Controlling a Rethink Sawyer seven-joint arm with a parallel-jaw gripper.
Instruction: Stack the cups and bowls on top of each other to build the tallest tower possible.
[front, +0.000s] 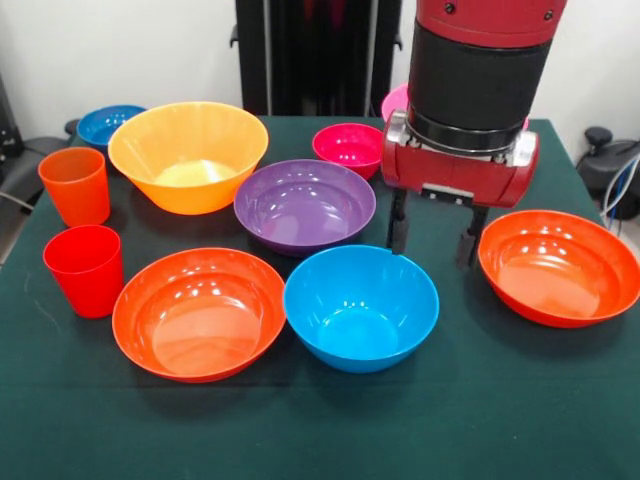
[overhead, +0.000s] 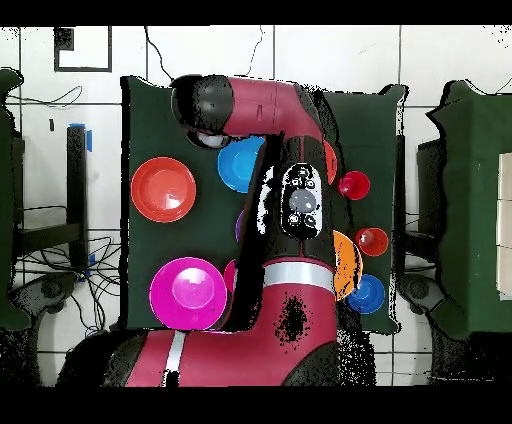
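My gripper (front: 433, 238) hangs open and empty well above the green cloth, between the medium blue bowl (front: 360, 305) and the right red-orange bowl (front: 558, 265). Behind the blue bowl sits the purple bowl (front: 304, 205), and a second red-orange bowl (front: 198, 312) lies to its left. The yellow-orange bowl (front: 188, 155), small magenta bowl (front: 349, 148) and small blue bowl (front: 110, 122) stand further back. A pink bowl (overhead: 187, 292) is mostly hidden behind the arm in the front view. At the left edge are the orange cup (front: 75, 185) and red cup (front: 84, 270). No tower shows; every piece stands alone.
The green-clothed table (front: 480, 420) ends close to the cups on the left and just beyond the right red-orange bowl. In the overhead view the arm (overhead: 290, 210) covers the table's middle and hides the gripper. Dark chairs and cables flank the table.
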